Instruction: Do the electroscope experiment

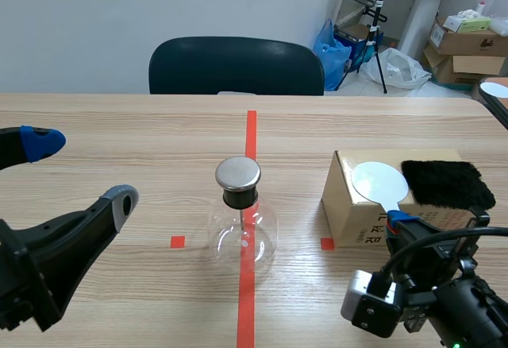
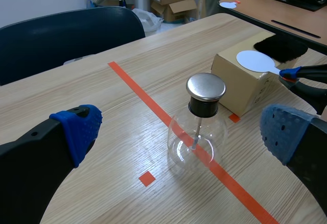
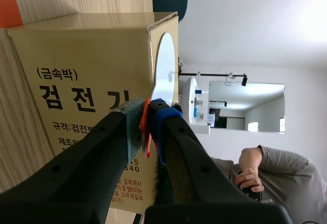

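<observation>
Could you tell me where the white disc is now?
In the scene view, right side: the white disc lies atop the cardboard box, beside the black fur.

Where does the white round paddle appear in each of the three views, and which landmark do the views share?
Scene view: the white paddle lies on top of the cardboard box, right of the glass flask; the right gripper is shut on its handle.
Left wrist view: the paddle lies on the same box, beyond the flask.
Right wrist view: the paddle is seen edge-on against the box, its orange handle clamped in the right gripper.
Shared landmark: the cardboard box.
</observation>
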